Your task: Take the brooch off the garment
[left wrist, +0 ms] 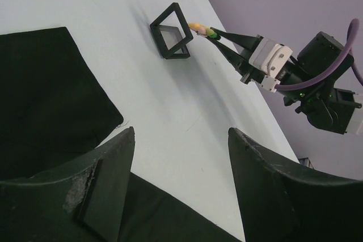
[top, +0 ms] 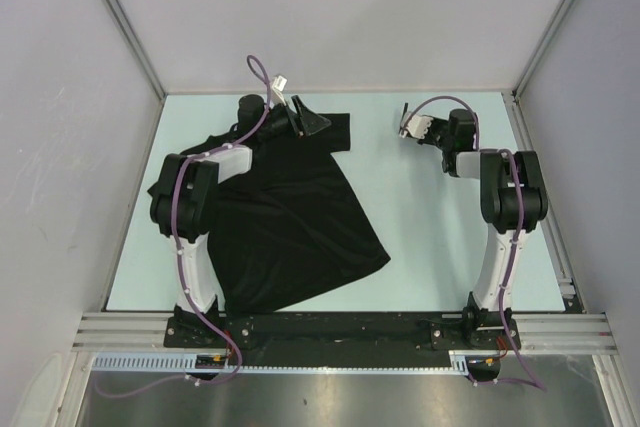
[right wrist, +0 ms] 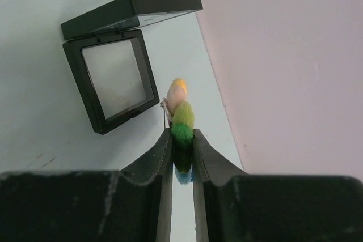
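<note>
Nearest the arm bases: black shirt (top: 300, 217), lying loose and rumpled over the left half of the bench (top: 440, 237), with one corner toward the middle. No ornament on any cloth in view, so probably nothing left to unpin there.

Farther along, over the shirt's far edge: left fingers (left wrist: 108, 185), spread wide and gripping nothing, with dark cloth just below. Likely parked there simply to keep clear of the other arm. Not touching the cloth, only hovering.

Across bare bench to the right, well apart from the shirt: right fingers (right wrist: 161, 162), pinched narrow on the brooch (right wrist: 182, 118). Held by its lower green-and-blue end, with the yellow top and a sliver of metal pin sticking out past the tips. Gripped that way, presumably, to keep the free end leading and easy to lower first.

Farthest: small black case (right wrist: 112, 86) on the bench, lid tipped back, pale square panel facing up. Left open, most likely, to take the ornament. Brooch just beside the case, not inside it, and seemingly held off the bench.

By the look of it, done with the removing; not yet with the setting down. Worth watching on release: slipping of so tiny a piece, or snagging by the pin.
</note>
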You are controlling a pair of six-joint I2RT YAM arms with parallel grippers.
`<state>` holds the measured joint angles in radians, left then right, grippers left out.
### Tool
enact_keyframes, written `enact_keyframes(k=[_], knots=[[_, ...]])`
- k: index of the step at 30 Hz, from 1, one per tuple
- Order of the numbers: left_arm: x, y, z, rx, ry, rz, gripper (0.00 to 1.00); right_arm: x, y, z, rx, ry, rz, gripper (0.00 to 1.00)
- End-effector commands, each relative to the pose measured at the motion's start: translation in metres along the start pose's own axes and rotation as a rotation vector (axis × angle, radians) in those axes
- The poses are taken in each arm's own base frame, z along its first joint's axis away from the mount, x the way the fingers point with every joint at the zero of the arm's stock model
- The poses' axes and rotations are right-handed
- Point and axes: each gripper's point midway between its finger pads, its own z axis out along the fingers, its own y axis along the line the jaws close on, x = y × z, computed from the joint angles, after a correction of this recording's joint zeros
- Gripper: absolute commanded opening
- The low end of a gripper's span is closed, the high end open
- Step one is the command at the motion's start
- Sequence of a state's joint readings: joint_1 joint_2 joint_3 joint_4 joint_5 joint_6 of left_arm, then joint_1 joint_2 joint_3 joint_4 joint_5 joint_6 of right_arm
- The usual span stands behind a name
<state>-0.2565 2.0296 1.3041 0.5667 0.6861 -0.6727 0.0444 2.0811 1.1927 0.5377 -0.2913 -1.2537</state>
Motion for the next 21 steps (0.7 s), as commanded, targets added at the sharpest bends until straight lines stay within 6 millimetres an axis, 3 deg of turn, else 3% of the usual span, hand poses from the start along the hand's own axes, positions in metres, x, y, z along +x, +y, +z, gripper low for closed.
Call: enact_keyframes(k=[1,10,21], knots=[[-0.016,-0.014,-0.005,0.042,-0.036,0.054,0.71,-0.009,-0.018,0.012,0.048,-0.05,-0.055,0.0],[-0.016,-0.012,-0.005,0.042,-0.032,0.043,0.71,-0.008,-0.008,0.026,0.025,-0.032,-0.086,0.0],[-0.018,-0.01,-0.008,0.047,-0.035,0.032,0.72,-0.012,0.003,0.028,-0.003,-0.028,-0.091,0.0]])
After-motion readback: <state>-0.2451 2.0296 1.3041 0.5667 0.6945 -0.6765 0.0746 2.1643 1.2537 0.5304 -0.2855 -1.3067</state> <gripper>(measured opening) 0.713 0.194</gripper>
